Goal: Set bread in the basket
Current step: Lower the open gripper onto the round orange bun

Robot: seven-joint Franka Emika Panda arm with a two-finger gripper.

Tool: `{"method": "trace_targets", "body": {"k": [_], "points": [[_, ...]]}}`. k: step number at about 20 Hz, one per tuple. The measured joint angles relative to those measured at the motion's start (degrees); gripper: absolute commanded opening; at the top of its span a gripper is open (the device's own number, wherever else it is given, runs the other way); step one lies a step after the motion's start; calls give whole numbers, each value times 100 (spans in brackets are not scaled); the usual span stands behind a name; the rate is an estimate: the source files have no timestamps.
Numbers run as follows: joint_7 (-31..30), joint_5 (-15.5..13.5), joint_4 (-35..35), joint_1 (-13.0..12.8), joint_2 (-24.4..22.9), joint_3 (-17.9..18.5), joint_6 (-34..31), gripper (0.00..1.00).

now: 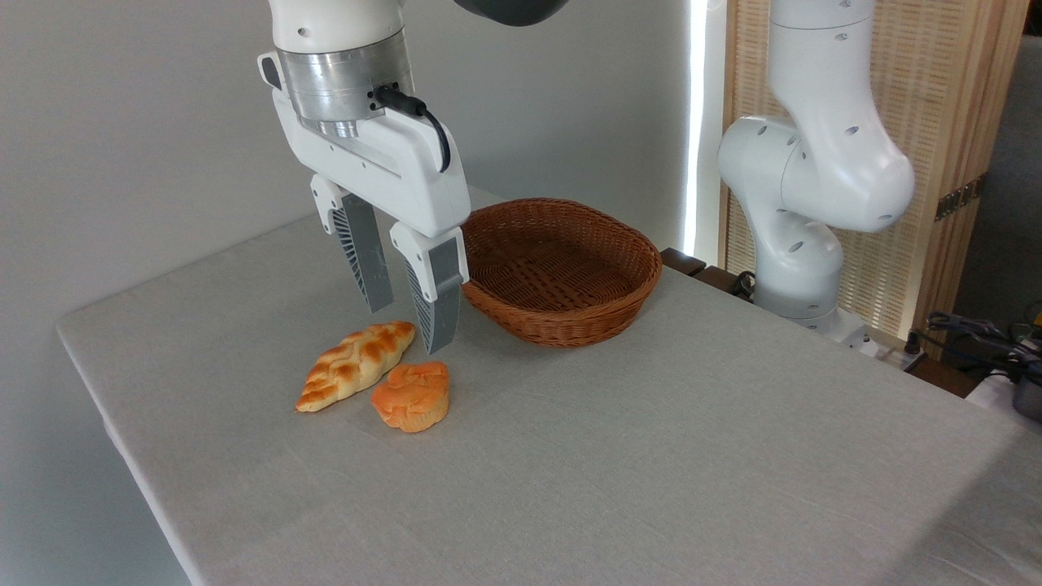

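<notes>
Your gripper (407, 321) hangs above the table (651, 456) with its two grey fingers (366, 264) spread apart and pointing down, and nothing is between them. The fingertips are in the air; they do not touch the cloth or any food. Just below the gripper, a little toward you, lies the bread (413, 395), the small round orange-brown bun with a lobed top. It sits on the table, under the tip of the right finger as you see it, but the finger and the bun are apart. Below the left finger, and to the left of the bun, lies a braided loaf (356, 364), longer and more pale, with pointed ends; it lies at an angle, and its near side is just beside the bun, perhaps touching it, I cannot tell this for sure. To the right of the gripper and a little behind it stands the basket (627, 305), oval, brown and woven, and it is empty. Its left rim is partly hidden behind the right finger. Further to the right, past the basket, you see the white base of the arm (802, 236) at the table edge, in front of a wooden screen (944, 106).
</notes>
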Motion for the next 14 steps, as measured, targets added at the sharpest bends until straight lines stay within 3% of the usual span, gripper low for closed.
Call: {"method": "trace_targets", "body": {"k": [11,14], "points": [[0,-10,-194,-80,12,-104,114,100],[-1,-26,-494,-86,-44,-282,538,100]]}}
